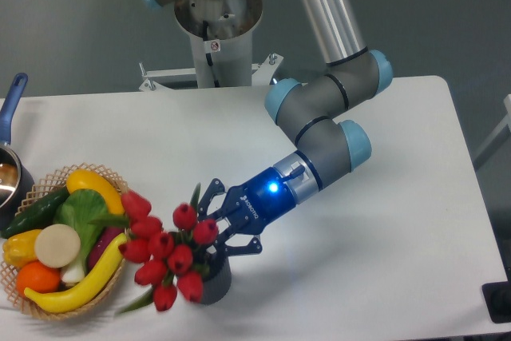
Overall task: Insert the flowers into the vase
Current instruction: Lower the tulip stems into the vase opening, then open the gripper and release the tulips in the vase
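Observation:
The flowers (164,247), a bunch of red tulip buds with green leaves, lean to the left over the vase (218,281). The vase is a small dark grey cylinder near the table's front edge, and the buds hide most of its opening. The stems run down to the vase's mouth; I cannot tell how deep they sit. My gripper (211,227) comes in from the right, just above the vase's rim, shut on the flowers' stems behind the buds.
A wicker basket (49,311) of fruit and vegetables sits at the front left, its banana almost touching the buds. A blue-handled pot (11,167) stands at the left edge. The arm's base (215,33) rises behind the table.

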Robot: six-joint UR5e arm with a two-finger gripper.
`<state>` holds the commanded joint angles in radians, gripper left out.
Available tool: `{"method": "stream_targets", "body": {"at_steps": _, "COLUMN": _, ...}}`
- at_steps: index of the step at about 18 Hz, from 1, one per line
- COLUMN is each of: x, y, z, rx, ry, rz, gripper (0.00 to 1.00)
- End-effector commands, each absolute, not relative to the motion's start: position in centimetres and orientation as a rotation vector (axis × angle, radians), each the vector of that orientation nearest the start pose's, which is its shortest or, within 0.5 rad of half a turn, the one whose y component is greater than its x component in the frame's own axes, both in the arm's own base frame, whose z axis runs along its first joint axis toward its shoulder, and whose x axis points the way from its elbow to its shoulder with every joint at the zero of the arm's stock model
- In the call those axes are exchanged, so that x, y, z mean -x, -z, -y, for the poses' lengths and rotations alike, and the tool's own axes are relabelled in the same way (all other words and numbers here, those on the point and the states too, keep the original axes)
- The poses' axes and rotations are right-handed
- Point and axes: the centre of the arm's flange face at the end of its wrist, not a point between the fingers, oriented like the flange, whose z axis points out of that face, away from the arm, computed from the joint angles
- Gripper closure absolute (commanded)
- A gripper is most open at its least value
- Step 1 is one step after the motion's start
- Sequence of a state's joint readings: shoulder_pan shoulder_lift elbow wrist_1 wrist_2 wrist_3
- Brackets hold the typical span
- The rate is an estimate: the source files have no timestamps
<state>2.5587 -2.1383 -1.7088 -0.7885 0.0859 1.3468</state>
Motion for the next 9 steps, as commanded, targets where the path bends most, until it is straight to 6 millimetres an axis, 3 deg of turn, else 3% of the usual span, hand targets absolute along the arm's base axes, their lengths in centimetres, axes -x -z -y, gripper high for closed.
{"method": "stream_targets", "body": {"at_steps": 3, "x": 39.6, "y": -26.7, "z": -53.9, "rx": 1.645, "ry": 0.542, "rz": -0.364, "gripper": 0.33}}
{"method": "stream_targets", "body": {"at_steps": 6, "x": 39.7, "y": -26.9, "z": -53.8, "rx": 1.645, "ry": 0.538, "rz": -0.363, "gripper": 0.02}}
{"method": "stream_targets", "body": {"at_steps": 9, "x": 40.8, "y": -27.1, "z": -52.7, "rx": 1.647, "ry": 0.519, "rz": -0.343, "gripper": 0.00}}
